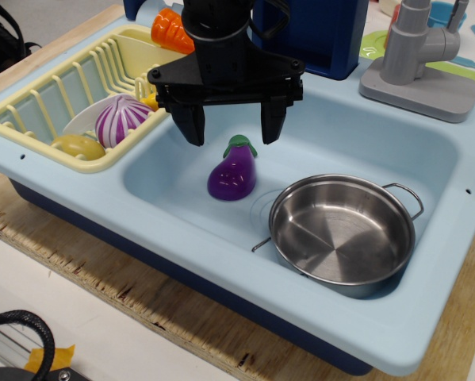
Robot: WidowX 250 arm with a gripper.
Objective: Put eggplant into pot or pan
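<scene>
The black two-fingered gripper (pixel 230 127) is seen at upper centre of the frame, jaws spread wide and empty, hanging over the back part of the light blue plastic toy sink (pixel 181 218). The small glossy purple toy eggplant with a green leafy cap (pixel 232 174) lies on the sink floor at centre frame, cap pointing toward the top of the frame. The round shallow stainless-steel pan with thin wire loop handles (pixel 342 233) sits to its right, lower right of centre, near the eggplant but not touching — nothing is seen inside it.

Step in hand is judged to be the reach and grasp; no contact is made yet. For a clean grasp the gripper should be brought straight down so the two fingers pass either side of the fat purple body, not the narrow cap end — the plastic looks slick and rounded, so a squeeze high up would likely be squirted out. After closing, a clear lift over the pan rim is called for before release.

Relative to the gripper, the eggplant is placed just below the gap between the fingers in the frame, roughly centred; whether it is truly underneath or slightly nearer the camera cannot be told from this single view.

A purple-and-white striped onion (pixel 120 119) in the pale yellow dish rack (pixel 31 119) at upper left is to be ignored.
</scene>
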